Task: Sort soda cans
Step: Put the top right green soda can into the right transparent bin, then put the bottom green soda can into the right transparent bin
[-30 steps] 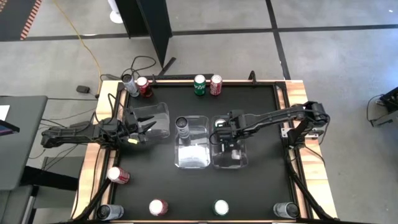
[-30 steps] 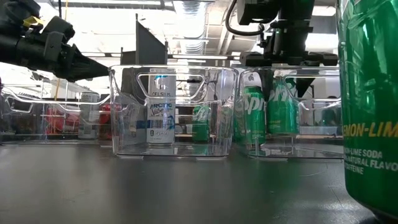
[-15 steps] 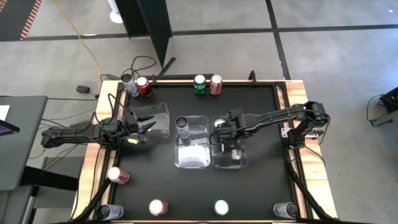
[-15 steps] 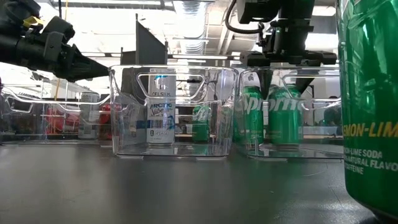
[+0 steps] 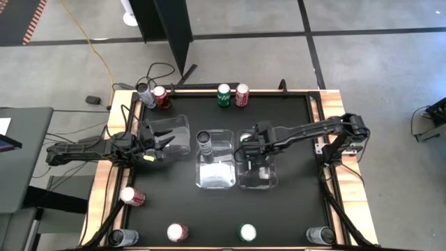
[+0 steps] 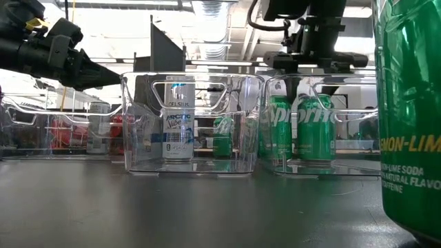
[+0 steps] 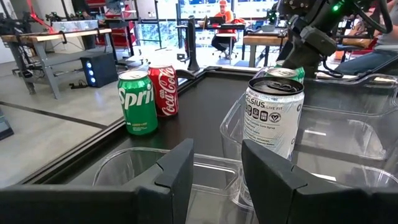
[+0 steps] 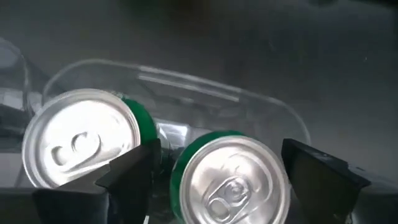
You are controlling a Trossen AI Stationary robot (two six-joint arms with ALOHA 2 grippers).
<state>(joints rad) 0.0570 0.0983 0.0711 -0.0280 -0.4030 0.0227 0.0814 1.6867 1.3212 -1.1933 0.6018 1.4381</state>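
Observation:
My right gripper point(image 5: 254, 152) hangs open over the right clear bin point(image 5: 268, 178). Its fingers point(image 8: 132, 174) stand on either side of a green can point(image 8: 233, 180) without touching it. That can point(image 6: 313, 131) stands upright on the bin floor beside a second green can point(image 8: 81, 140). A silver can point(image 5: 205, 139) stands in the middle bin point(image 5: 217, 174). My left gripper point(image 5: 162, 144) is open and empty above the left bin point(image 5: 174, 132); it also shows in the left wrist view point(image 7: 217, 168). Other cans stand along the table's far and near edges.
At the far edge stand a silver can point(image 5: 144, 90), a red can point(image 5: 162, 96), a green can point(image 5: 224, 95) and a red can point(image 5: 242, 94). Near the front stand red cans point(image 5: 132, 196) point(image 5: 177, 232), a green can point(image 5: 247, 232) and dark cans point(image 5: 120, 238) point(image 5: 320, 236).
The green can under my right gripper has gone down onto the floor of the right bin and now stands upright beside the other green can. My right gripper has risen a little above it.

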